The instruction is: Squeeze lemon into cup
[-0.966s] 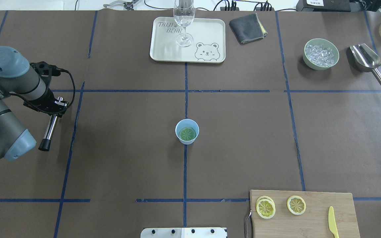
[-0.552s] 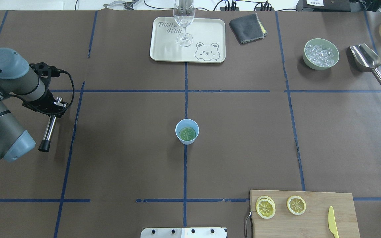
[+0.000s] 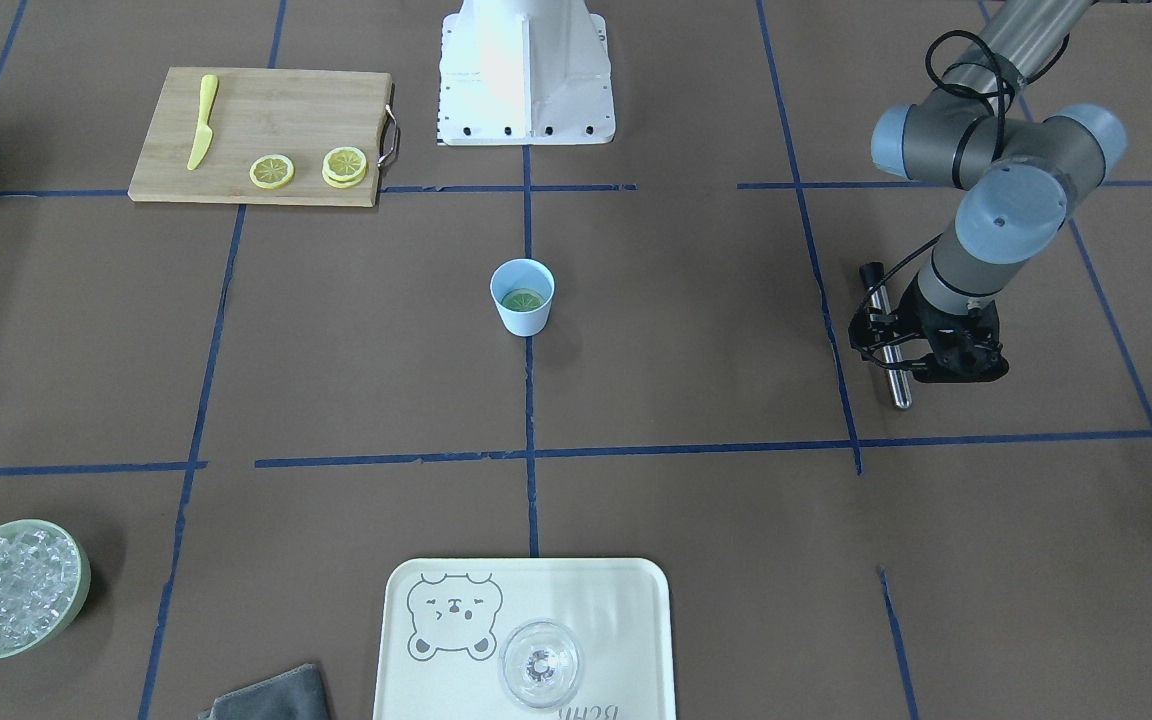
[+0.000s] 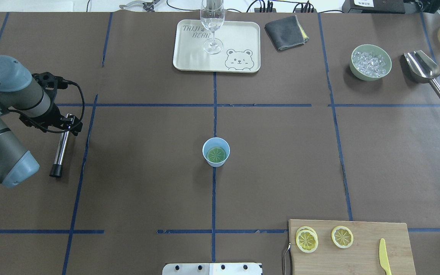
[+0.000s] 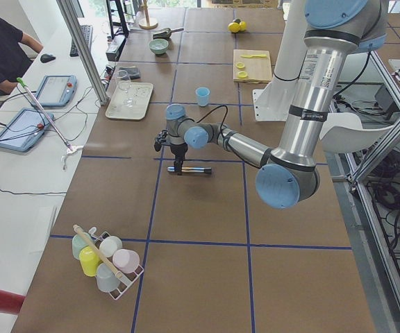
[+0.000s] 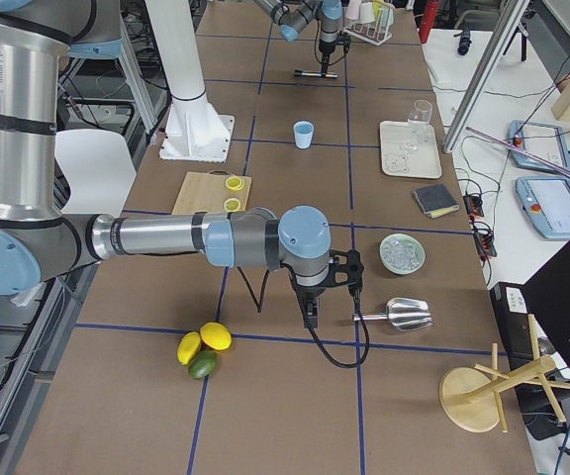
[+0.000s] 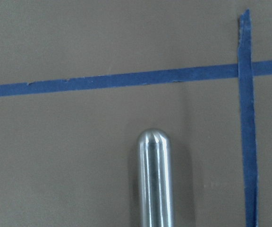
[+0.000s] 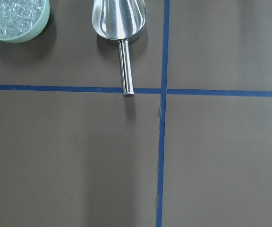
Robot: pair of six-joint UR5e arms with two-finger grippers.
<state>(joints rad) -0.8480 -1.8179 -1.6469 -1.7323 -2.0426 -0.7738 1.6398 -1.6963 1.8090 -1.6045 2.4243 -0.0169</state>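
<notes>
Downward-pointing left gripper (image 4: 68, 124), jaws open just above metal rod (image 4: 60, 151); right gripper (image 6: 310, 317) low, jaws cannot tell

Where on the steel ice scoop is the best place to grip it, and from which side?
Take the steel ice scoop by its straight round handle, coming down from above and closing across its width. The handle is narrow, lies flat on the table and sticks out clear of the green bowl. The scoop's pan looks too wide and curved for a sure hold.
</notes>
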